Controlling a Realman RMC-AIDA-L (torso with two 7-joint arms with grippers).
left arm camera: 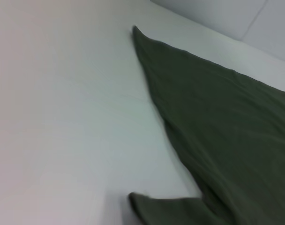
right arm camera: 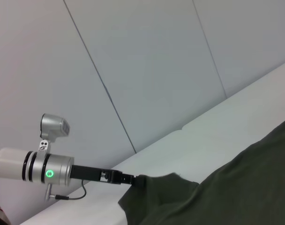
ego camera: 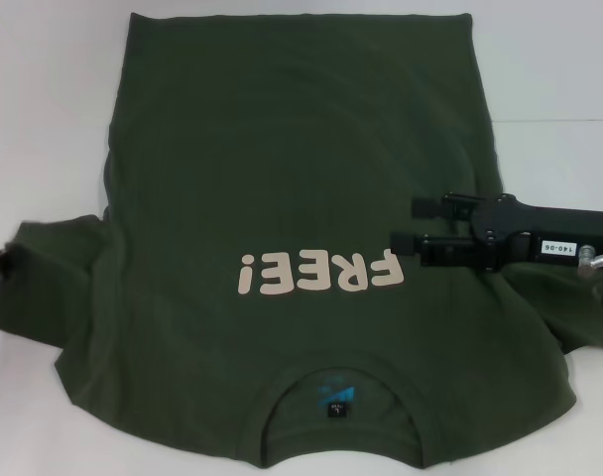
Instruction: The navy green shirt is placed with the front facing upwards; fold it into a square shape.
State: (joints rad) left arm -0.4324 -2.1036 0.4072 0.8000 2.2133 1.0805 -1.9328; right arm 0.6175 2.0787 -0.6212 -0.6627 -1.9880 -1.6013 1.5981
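Head view shows me the navy green shirt [ego camera: 282, 228] spread flat on the white surface [ego camera: 44, 119], front side up. The collar is near me and the hem is far away, so its long way runs from near to far. The cream word on the chest reads upside down from here.

My right tool [ego camera: 406, 224] reaches in from the right, over the right side of the shirt, just beside the end of the word. Its two fingers are apart and I see no cloth between them. The right sleeve lies right under that arm, so the right arm is the nearer one for that side.

My left tool [right arm camera: 135, 181] is at the left sleeve, at the left edge of the shirt. In the right wrist view its tip meets the edge of the cloth there. Its fingers are together.

I think the next fold has to bring a side of the shirt in toward the middle.

I see no boxes or bowls here.
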